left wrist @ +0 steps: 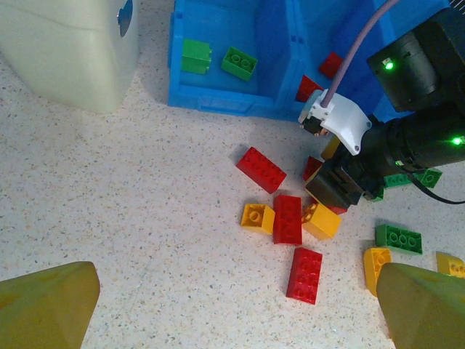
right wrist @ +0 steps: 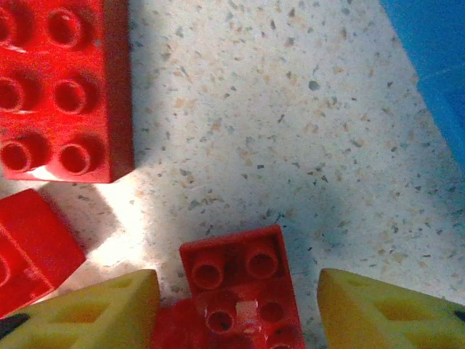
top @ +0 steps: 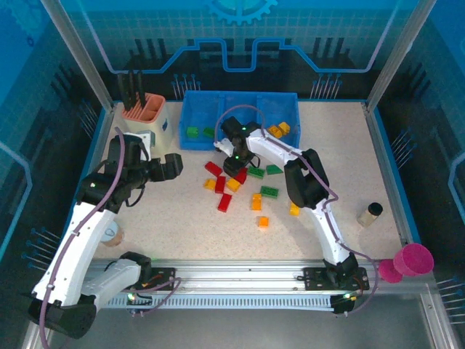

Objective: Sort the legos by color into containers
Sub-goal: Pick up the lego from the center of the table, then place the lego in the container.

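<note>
Right gripper (right wrist: pixel 238 280): down low among the reds, jaws parted and straddling a red brick (right wrist: pixel 236 265). No clamp yet, bare table shows between the brick and one finger (right wrist: pixel 378 313).
Left gripper (top: pixel 174 166): hangs off to the side above the table, fingers spread wide, nothing in them.
Legos (left wrist: pixel 287 218): reds, greens and orange-yellows lie scattered just in front of the tray (top: pixel 203 109). Greens sit in its left compartment, reds in the middle, orange-yellows in the right.
Risk, off-centre: the brick lies closer to the other finger, so a squeeze would likely shove it sideways or twist it out.
Risk, crowding: a second red piece (right wrist: pixel 218 323) butts against it. The jaws could catch both, or pinch a corner and lose it short of the tray.
Risk, neighbours: the large red brick (right wrist: pixel 62 87) nearby could get nudged.
Hard to tell: the brick's lower part is cut off, and I can't say whether the two reds are joined. From above, the arm covers much of the middle compartment.
</note>
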### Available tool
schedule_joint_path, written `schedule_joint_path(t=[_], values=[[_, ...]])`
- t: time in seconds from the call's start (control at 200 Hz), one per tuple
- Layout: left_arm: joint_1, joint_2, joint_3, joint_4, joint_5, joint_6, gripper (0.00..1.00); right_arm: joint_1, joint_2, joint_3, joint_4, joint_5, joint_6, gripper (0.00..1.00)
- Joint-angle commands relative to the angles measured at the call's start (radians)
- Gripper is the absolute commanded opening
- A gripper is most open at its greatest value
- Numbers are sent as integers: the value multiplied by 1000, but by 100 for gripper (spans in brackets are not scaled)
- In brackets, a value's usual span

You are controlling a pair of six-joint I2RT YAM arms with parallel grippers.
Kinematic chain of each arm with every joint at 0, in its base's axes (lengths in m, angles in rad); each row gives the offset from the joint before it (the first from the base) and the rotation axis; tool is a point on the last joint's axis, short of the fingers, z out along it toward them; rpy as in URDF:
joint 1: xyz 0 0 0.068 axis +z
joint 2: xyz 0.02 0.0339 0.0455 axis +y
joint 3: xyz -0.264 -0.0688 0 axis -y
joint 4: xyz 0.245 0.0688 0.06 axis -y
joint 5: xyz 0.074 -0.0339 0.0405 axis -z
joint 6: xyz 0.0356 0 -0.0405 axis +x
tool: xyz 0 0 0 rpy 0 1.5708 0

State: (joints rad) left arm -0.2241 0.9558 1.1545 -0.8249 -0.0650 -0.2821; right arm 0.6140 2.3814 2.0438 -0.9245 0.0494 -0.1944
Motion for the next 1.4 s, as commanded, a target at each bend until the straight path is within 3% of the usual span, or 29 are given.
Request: schedule_joint_path(t=[0.0,0.34,0.831,1.021,1.201,1.396], values=[[11,3,-19,30,15,6,99,-10,39,26,-42,-1,-5,58],[11,9,-32,49,21,3,99,-13,6,-33,-47,-25,-2,38],[14,9,-43,79,30,6,99,-14,-202,-24,-6,12,7,34],[14,8,-38,73,27,14,99,-49,-143,97,43,68,-1,34],[15,14,-45,86,33,3,99,-90,-61,230,129,23,47,34],[15,12,-63,97,37,-14,99,-116,134,468,111,38,39,36]])
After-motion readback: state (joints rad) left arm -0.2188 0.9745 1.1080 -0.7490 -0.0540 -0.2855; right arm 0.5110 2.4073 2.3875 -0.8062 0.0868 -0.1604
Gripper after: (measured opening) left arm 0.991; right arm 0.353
